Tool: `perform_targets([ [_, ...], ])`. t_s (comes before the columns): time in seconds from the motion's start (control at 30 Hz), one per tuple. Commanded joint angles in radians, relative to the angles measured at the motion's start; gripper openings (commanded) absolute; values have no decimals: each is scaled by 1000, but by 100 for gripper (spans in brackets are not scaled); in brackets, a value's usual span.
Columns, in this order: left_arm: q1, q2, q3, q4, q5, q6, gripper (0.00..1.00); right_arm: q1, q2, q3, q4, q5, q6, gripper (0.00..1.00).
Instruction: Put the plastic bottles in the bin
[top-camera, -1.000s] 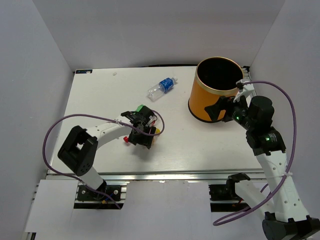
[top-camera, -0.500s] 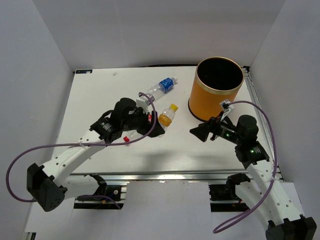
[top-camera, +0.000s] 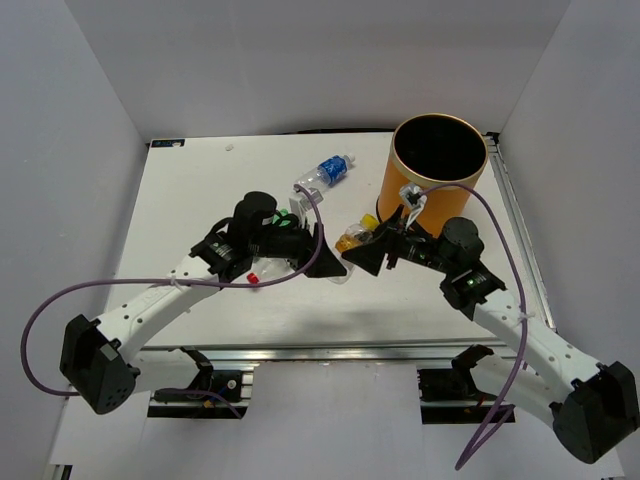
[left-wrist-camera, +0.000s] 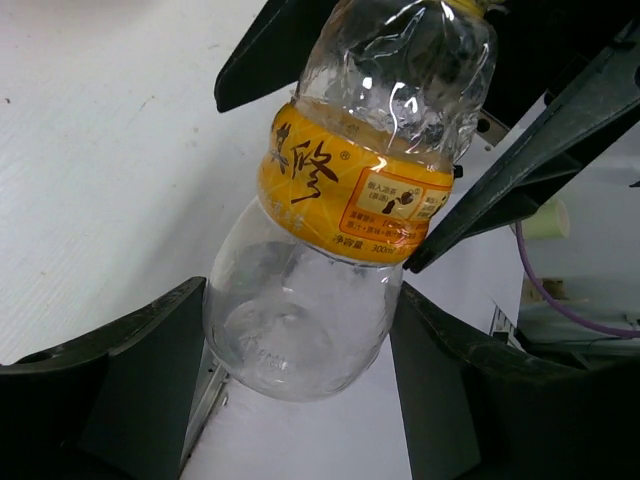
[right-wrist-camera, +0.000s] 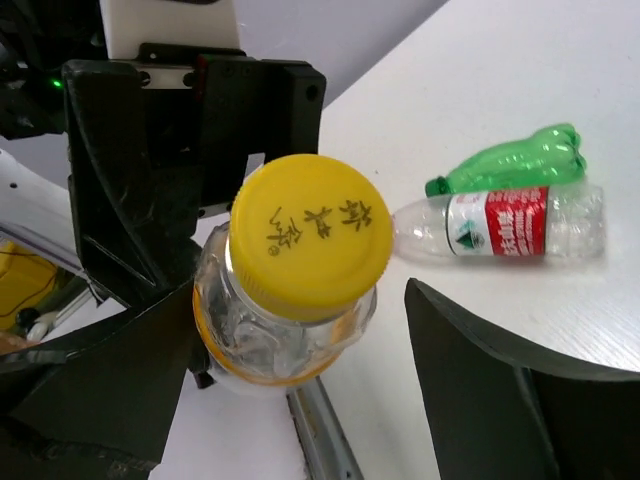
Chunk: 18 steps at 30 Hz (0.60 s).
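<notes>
We start with the white table (top-camera: 200, 200), where the orange bin (top-camera: 395, 195) stands at the far right corner, upright and open-mouthed. Both arms meet just to the near left of the bin.

The left gripper (top-camera: 328, 258) has its fingers clamped on the clear lower body of the yellow-labelled bottle (top-camera: 350, 238). It holds that bottle in the air beside the bin, cap pointing towards the right arm. The right gripper (top-camera: 358, 258) has its fingers spread wide on either side of the bottle's cap end, not pressing on it.

We read this as a hand-off just before the second grip. If the left fingers let go before the right ones close, the bottle drops to the table. If the right fingers close on the cap or tapered shoulder, the smooth plastic could squirt out. The two grippers are also close enough to knock together.

Farther left of the bin lies the blue-labelled bottle (top-camera: 326, 171). A green bottle (right-wrist-camera: 510, 158) and a red-labelled bottle (right-wrist-camera: 500, 225) lie touching, farther from it.
</notes>
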Motion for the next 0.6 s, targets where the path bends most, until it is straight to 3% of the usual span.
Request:
perform_targets([
  [0.0,-8,-59,1,69,83,-11,10,20,52,54,198,33,45,87],
  [0.07,-11,-68,-3,66,82,-7,11,27,75,69,209,47,48,62],
  [0.1,-11,-70,-2,64,73,-3,17,30,77,86,200,51,48,49],
  [0.13,-11,-71,6,46,59,0,43,30,77,94,192,62,44,29],
  [0.17,-11,-68,15,27,39,11,61,30,74,102,180,71,36,21],
  [0.23,-10,-62,55,-55,-49,54,98,28,62,125,119,132,1,17],
  [0.3,-10,-50,90,-164,-151,84,98,27,56,193,-22,210,-86,17],
  [0.33,-11,-44,110,-198,-279,98,98,27,54,232,-82,329,-125,18],
  [0.43,-10,-15,176,-318,-491,95,98,-5,97,426,-287,553,-251,18],
  [0.57,-10,-5,208,-401,-623,79,98,-102,204,704,-476,729,-341,18],
])
